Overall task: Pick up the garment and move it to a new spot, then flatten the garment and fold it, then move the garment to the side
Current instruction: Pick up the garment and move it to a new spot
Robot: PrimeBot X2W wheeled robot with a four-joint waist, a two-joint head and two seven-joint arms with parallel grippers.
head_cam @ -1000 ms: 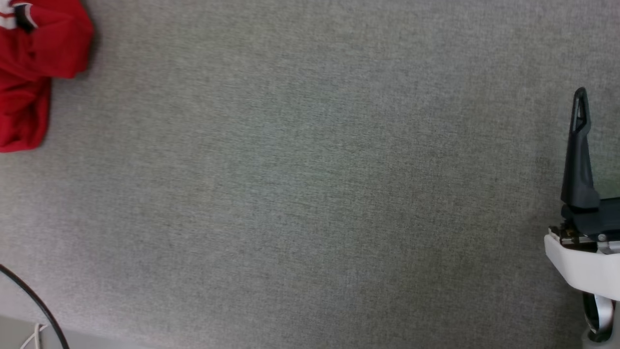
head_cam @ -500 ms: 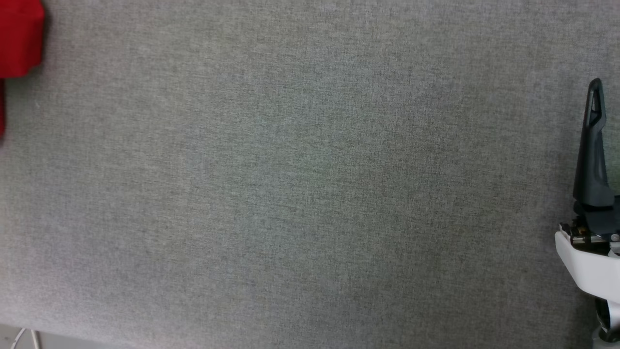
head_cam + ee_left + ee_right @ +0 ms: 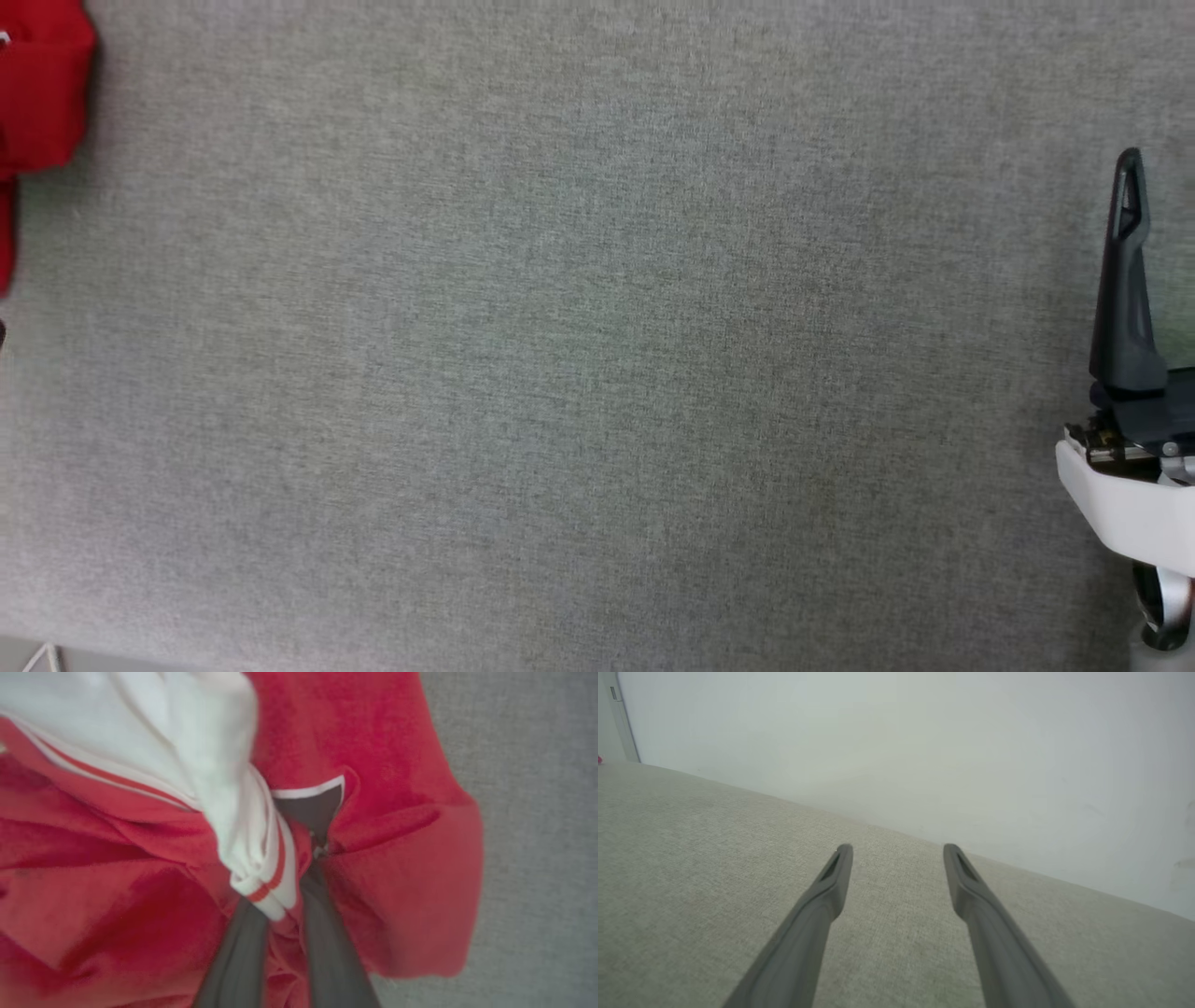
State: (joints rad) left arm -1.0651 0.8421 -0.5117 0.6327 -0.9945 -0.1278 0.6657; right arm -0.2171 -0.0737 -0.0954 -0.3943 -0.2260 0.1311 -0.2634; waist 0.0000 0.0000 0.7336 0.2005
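Garment: the garment, a red jersey-style T-shirt with white sleeves and red-and-white striped trim, sits bunched in a heap on the grey woven-fabric counter, at the far upper left of the head view.
Left tool: the left tool, 2 long dark fingers, stands drawn close with red cloth and the white striped sleeve cuff pinched between them; the tips are buried in the folds.
Right tool: the right tool hangs open and empty above bare counter on the right, well apart from the garment, with a pale wall behind it.
Risk 1, thin grip: the pinch seems to take the cuff and 1 loose fold; I judge that a lift could let the cloth slide out and the shirt drop.
Risk 2, tangle: held near a sleeve, the body would likely hang twisted, so the new spot may receive a knot that is hard to flatten.
Risk 3, drag: a low carry would sweep the hanging hem across the counter and tug it from the fingers.
Risk 4, sight: the heap lies at the margin of the head view, so a slip there may go unnoticed.
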